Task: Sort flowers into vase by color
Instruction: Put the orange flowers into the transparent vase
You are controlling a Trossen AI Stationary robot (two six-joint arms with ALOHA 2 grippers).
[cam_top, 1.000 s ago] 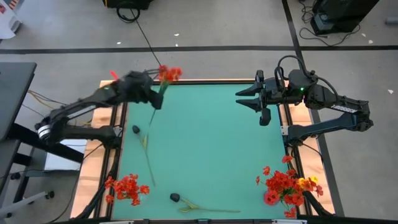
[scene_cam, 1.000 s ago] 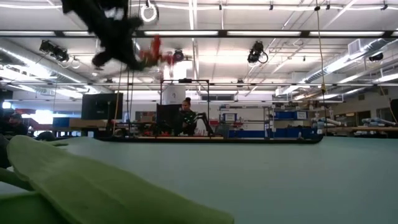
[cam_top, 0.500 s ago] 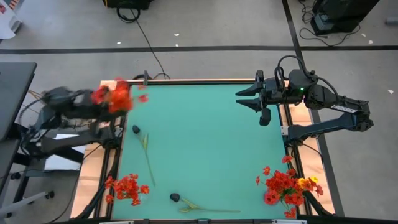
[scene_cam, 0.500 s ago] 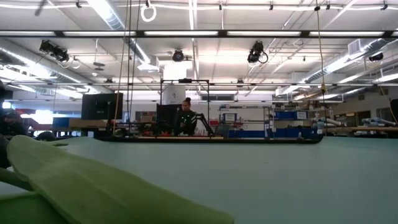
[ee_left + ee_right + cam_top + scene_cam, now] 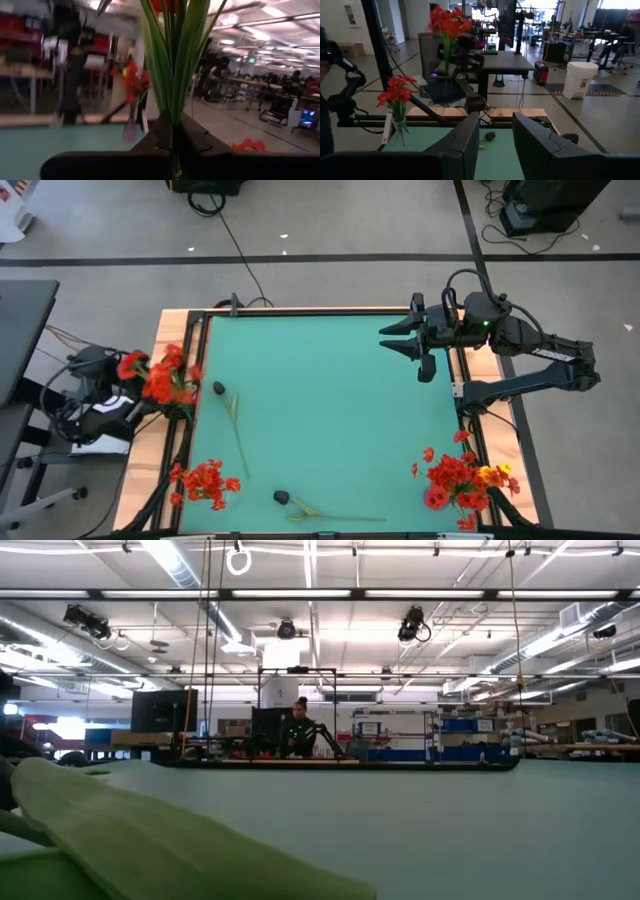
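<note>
Flowers: one red spray (image 5: 160,378) sits pinched by its green stems in the left gripper (image 5: 172,137) off the table's (image 5: 330,400) left edge; light, floppy, best gripped low on the stem. Right gripper (image 5: 400,340) hovers, fingers apart, at the far-right corner; loose stems (image 5: 238,435) lie near the left and near edges.

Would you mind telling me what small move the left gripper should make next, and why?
Probably carry the red spray toward the red bunch in the vase: the left gripper is shut on its stems at the table's left edge.
</note>
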